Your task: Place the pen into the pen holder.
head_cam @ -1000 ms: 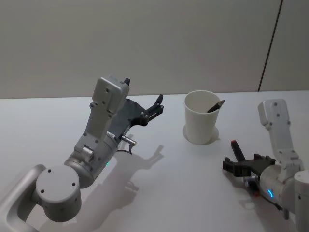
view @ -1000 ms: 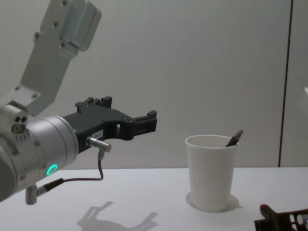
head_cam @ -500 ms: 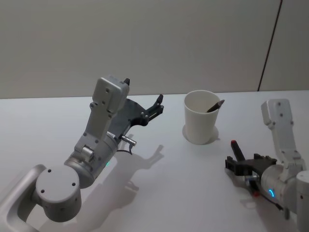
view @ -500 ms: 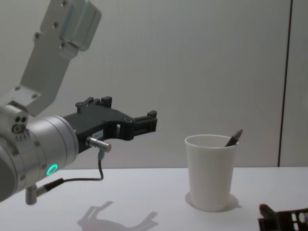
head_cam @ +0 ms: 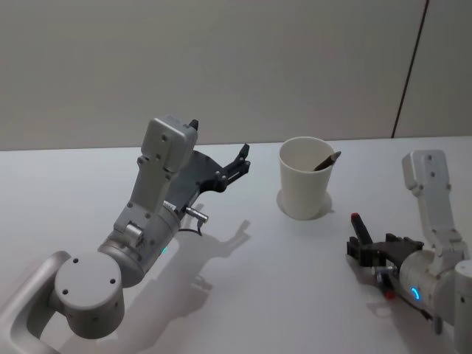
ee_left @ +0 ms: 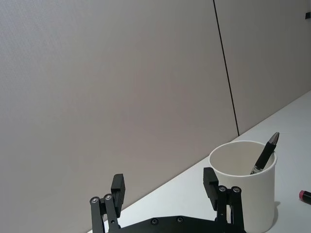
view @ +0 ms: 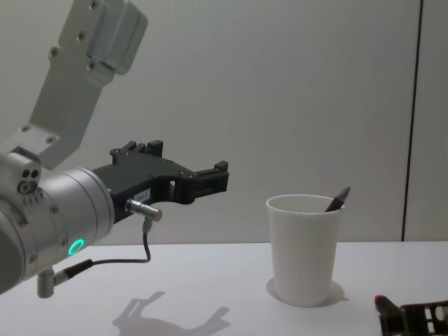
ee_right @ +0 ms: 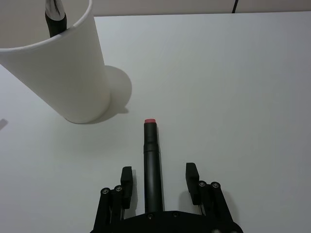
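Over on the right, the right gripper (ee_right: 159, 168) and its white upper link are sitting slightly farther right than 1 s ago. It's a small change. Left gripper (ee_left: 164, 180) is showing the same raised pose as before, left of the pen holder (head_cam: 302, 193). Pen holder and the dark wall seam (head_cam: 409, 70) are both showing a hair farther left in head and chest views, so cup vs. wall is looking unchanged.

Right gripper is sitting low at the table (head_cam: 88, 192), fingers spread, straddling the red-tipped pen (ee_right: 151, 160) with a clear gap on each side, gripping nothing. That pen is lying near the pen holder, to its right and nearer the robot, apart from it, red end pointing away from the robot. Left gripper is also standing wide open and empty, up in the air.

Second pen (ee_left: 265, 156) is already standing in the pen holder, leaning on the right side of the rim, top poking out.

Hidden: the red-tipped pen's back end is running under the gripper body, so can't tell if it's touching the palm. Cup wall is covering the second pen's lower part. Chest view is cutting the right gripper at the lower edge.

Materials: pen holder is looking like matte white paper, tapered, with a rolled rim. Red-tipped pen is showing as a slim black cylinder. Second pen is showing a dark barrel and a grey pointed top. Gripper fingers are showing black bolted links. Table is looking smooth and matte white.
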Controlling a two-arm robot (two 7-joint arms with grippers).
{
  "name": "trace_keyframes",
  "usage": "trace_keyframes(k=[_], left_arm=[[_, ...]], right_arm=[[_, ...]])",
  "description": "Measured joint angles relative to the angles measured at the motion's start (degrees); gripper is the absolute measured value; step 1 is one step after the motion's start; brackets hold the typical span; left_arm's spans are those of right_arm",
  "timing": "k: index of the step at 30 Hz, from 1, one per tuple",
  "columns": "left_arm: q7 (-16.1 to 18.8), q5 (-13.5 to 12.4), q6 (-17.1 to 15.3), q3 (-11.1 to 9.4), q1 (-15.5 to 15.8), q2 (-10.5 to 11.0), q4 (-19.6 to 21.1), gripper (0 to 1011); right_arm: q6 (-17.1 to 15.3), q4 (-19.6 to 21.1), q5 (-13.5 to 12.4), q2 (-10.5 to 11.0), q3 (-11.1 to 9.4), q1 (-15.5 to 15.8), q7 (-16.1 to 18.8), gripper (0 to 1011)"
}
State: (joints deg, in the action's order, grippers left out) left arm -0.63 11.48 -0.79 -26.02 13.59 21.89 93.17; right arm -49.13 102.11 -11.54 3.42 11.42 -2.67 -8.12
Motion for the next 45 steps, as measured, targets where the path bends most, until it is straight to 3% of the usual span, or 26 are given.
trace_keyframes(k=[45], left_arm=[[0.0,0.0,0.0,0.0,0.0,0.0,0.0,1001]], right_arm=[[0.78,0.04,1.65,-0.02,0.2,0.13,1.97,374]])
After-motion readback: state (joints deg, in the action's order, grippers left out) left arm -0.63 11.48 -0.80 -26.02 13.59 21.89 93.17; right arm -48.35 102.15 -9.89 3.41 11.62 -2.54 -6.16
